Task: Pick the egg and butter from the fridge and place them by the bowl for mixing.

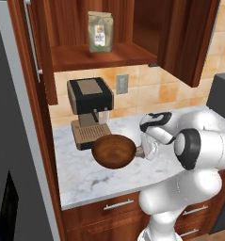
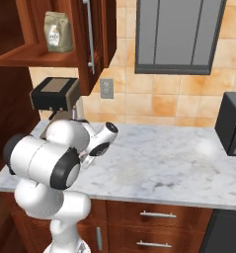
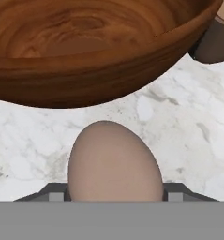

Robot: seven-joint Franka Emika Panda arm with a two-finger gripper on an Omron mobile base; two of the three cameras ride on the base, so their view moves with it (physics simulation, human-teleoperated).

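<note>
Since the gripper (image 3: 114, 199) clasps the egg (image 3: 113, 161) by its sides beside the bowl (image 3: 85, 51) above the table (image 3: 188, 140), this light, smooth, brittle shell likely wants gentle pressure.

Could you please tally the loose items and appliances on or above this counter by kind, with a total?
Eggs: 1, the egg, between the fingers beside the bowl.
Bowls: 1, the bowl.
Coffee machines: 1, the coffee machine.
Bags: 1, the bag on the cabinet shelf.
Microwaves: 1, the microwave.
Total: 5
</note>
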